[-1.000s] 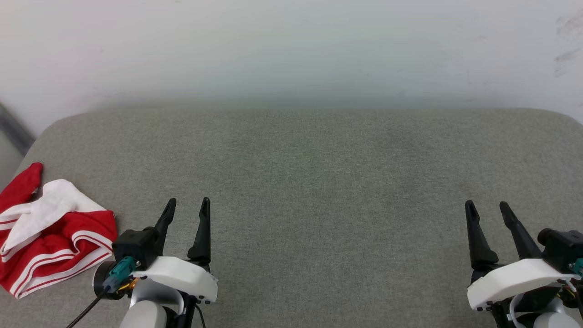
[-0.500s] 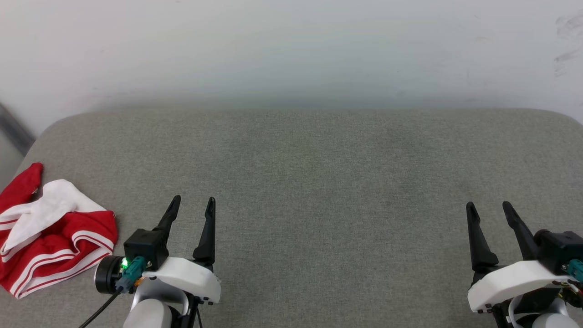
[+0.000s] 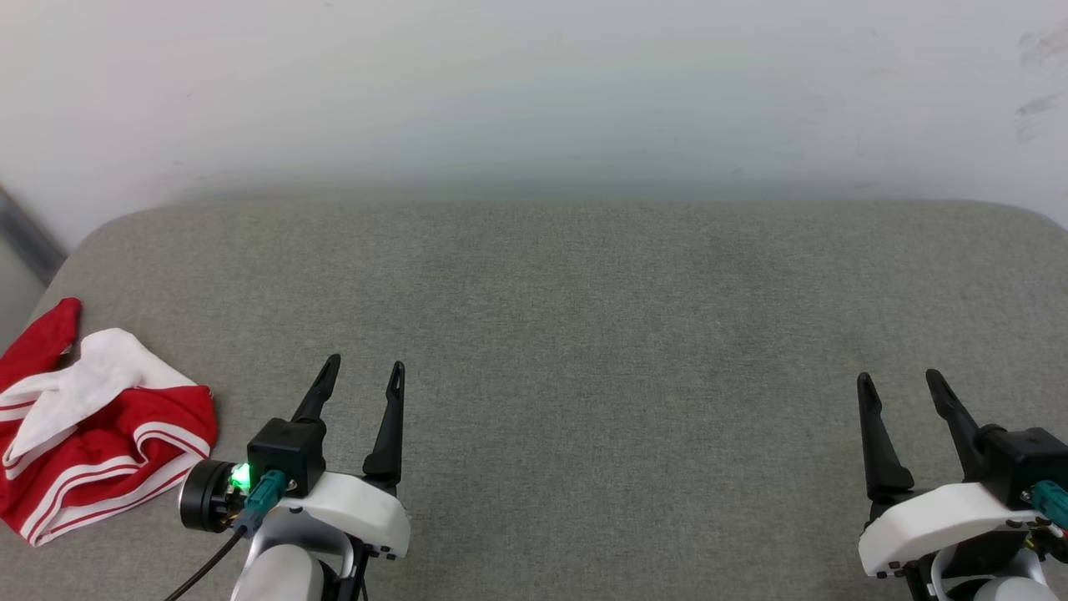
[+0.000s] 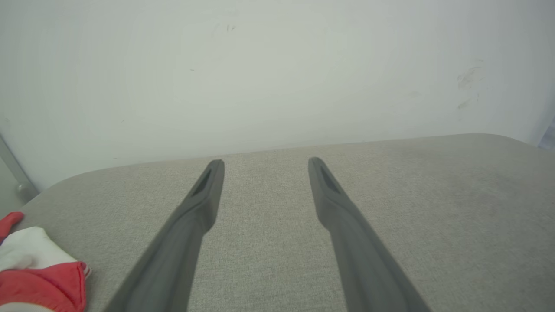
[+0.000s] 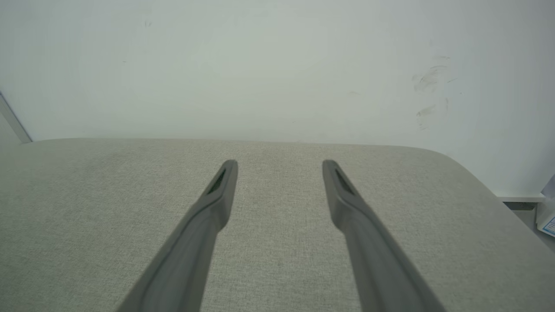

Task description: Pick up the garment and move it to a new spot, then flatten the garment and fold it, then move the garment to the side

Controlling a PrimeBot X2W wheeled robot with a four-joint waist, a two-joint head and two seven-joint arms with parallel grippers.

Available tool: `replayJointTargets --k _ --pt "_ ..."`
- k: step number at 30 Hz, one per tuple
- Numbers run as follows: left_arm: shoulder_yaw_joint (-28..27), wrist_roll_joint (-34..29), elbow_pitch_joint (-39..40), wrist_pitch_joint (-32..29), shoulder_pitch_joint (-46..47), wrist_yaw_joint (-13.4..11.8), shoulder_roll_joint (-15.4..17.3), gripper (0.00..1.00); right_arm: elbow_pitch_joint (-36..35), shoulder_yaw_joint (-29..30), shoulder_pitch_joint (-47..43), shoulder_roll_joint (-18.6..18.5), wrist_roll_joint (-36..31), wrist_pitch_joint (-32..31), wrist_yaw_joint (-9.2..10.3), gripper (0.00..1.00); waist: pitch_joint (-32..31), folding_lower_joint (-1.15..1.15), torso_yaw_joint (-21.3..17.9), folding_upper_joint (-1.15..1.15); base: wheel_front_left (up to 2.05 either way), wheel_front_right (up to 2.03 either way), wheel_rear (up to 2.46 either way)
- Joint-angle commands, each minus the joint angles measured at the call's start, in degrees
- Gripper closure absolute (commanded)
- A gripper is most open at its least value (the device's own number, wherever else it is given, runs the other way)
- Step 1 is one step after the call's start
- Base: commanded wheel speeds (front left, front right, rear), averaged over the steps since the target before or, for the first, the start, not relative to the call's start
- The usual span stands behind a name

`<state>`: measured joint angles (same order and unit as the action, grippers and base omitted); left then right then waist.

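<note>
The garment (image 3: pixel 92 430), red with a white sleeve and striped trim, lies bunched up at the far left of the grey padded surface (image 3: pixel 584 317). A corner of the garment (image 4: pixel 39 277) shows at the lower left of the left wrist view. My left gripper (image 3: pixel 365 369) hovers just right of it, open and holding nothing; in its own wrist view the left gripper (image 4: pixel 265 164) points toward the wall. At the lower right, my right gripper (image 3: pixel 899 381) is open and empty too, far from the garment, and the right gripper (image 5: pixel 279 165) points the same way.
A pale wall (image 3: pixel 534 92) rises behind the padded surface, whose rounded far edge runs across the head view. A grey strip (image 3: pixel 25 234) stands at the far left by the wall. The surface's right corner drops off beside a white object (image 5: pixel 547 214).
My left gripper has drifted a little to the right and forward, away from the garment. The right gripper and the garment have barely moved.
</note>
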<state>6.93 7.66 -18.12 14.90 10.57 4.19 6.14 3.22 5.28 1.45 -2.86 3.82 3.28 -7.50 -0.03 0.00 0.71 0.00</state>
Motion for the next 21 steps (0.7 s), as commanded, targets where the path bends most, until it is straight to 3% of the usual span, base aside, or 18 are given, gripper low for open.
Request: replayJointTargets --k 1,12,21 --pt "0.1 -0.6 -0.2 0.4 0.4 -0.2 -0.1 0.0 0.0 0.1 0.0 0.0 -0.6 0.4 0.02 0.0 0.0 0.0 0.1 0.0 0.0 0.0 0.0" --pt "-0.3 1.0 -1.2 0.3 0.4 -0.3 -0.5 0.0 0.8 0.5 -0.1 0.0 0.6 1.0 0.02 0.0 -0.1 0.0 1.2 0.0 0.0 0.0 0.0" --pt "-1.5 2.5 -1.5 0.3 0.7 -0.7 -0.4 0.0 0.2 -0.4 0.4 0.0 0.8 1.2 0.02 0.0 0.3 0.0 6.6 0.0 0.0 0.0 0.0"
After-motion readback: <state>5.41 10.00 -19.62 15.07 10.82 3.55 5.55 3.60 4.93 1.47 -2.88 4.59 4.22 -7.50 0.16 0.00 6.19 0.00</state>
